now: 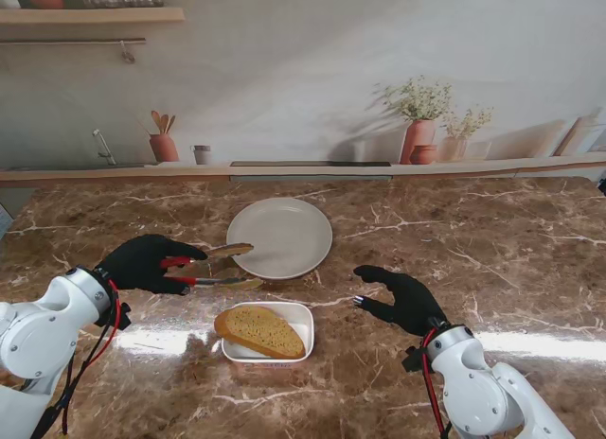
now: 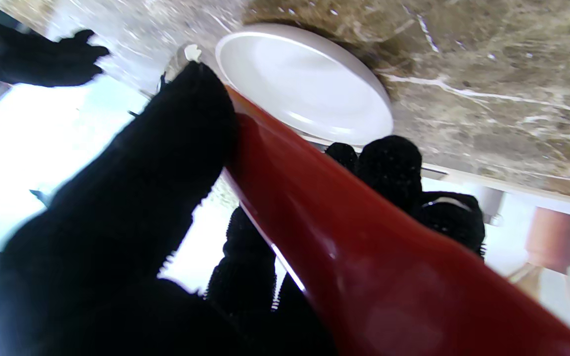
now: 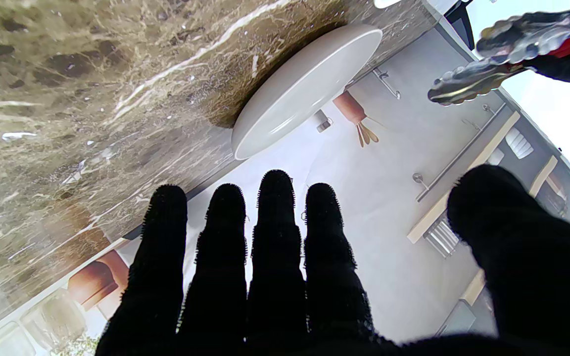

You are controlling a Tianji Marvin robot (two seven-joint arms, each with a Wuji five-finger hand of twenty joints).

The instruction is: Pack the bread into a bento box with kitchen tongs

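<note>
A slice of toasted bread [image 1: 260,330] lies in the white bento box [image 1: 299,315] near the table's front. My left hand [image 1: 144,262] in a black glove is shut on red-handled metal tongs [image 1: 210,266], whose two tips stand apart over the table beside the plate's left rim, with nothing between them. The red handle [image 2: 364,257] fills the left wrist view between the gloved fingers [image 2: 131,198]. My right hand [image 1: 402,296] hovers open to the right of the box, fingers [image 3: 275,237] spread and empty. The tong tips [image 3: 483,64] show in the right wrist view.
A bare white round plate [image 1: 280,237] sits just beyond the box, also seen as the plate [image 2: 305,84] in the left wrist view and the plate [image 3: 305,89] in the right. The marble table [image 1: 492,240] ends at a back ledge with vases [image 1: 418,138] and a utensil pot [image 1: 163,146].
</note>
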